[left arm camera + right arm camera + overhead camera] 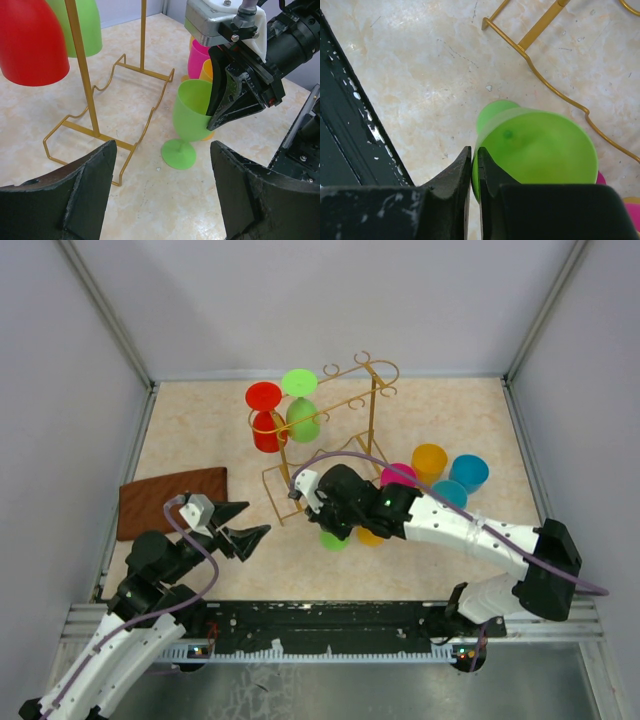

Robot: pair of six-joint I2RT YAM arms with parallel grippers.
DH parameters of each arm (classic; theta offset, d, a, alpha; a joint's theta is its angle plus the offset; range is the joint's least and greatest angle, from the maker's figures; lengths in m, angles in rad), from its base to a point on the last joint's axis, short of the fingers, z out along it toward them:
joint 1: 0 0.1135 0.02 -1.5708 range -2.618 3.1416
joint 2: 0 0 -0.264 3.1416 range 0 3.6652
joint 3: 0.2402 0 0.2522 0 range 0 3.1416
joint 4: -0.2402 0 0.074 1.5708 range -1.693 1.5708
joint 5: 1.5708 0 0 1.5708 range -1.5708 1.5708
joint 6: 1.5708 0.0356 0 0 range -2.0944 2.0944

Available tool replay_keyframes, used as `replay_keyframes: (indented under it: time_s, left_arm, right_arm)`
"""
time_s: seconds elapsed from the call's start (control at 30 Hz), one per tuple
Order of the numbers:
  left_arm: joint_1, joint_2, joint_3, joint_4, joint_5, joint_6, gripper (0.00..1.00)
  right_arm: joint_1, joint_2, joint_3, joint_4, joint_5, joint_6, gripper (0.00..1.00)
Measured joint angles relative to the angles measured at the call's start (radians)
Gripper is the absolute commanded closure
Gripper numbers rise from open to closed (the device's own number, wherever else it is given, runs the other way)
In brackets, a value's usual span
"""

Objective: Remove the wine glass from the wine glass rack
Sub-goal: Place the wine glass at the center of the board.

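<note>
The gold wire wine glass rack (372, 405) stands at the back middle of the table, its wavy base in the left wrist view (145, 125). A red glass (266, 422) and a green glass (302, 412) hang upside down from its rails. A second green wine glass (192, 112) stands upright off the rack with its foot on or just above the table. It also shows in the top view (334, 539) and the right wrist view (540, 150). My right gripper (476, 155) is shut on its rim, one finger inside the bowl. My left gripper (162, 145) is open and empty, facing that glass.
Pink (398, 476), yellow (429, 460), blue (468, 472) and teal (449, 493) cups cluster right of the rack, partly under my right arm. A brown cloth (170, 500) lies at the left. Grey walls enclose the table. The black front rail (350, 145) is near.
</note>
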Motion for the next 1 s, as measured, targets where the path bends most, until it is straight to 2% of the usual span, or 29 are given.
replay_keyframes:
  time_s: [0.27,0.67,0.73,0.8,1.0]
  left_arm:
    - [0.000,0.001,0.000,0.000,-0.004,-0.002,0.17]
    - [0.000,0.013,0.000,0.000,-0.013,-0.012,0.14]
    - [0.000,0.013,0.000,0.000,-0.016,-0.018,0.01]
    - [0.000,0.013,0.000,0.000,-0.026,-0.026,0.00]
    - [0.000,0.014,0.000,0.000,-0.083,-0.058,0.00]
  right_arm:
    - [0.000,0.005,0.015,-0.018,0.011,0.003,0.83]
    - [0.000,0.003,0.015,-0.016,0.012,0.003,0.80]
    - [0.000,0.000,0.015,-0.016,0.012,0.003,0.79]
    - [0.000,-0.009,0.015,-0.011,0.012,0.002,0.74]
    - [0.000,-0.082,0.010,0.032,0.011,0.000,0.48]
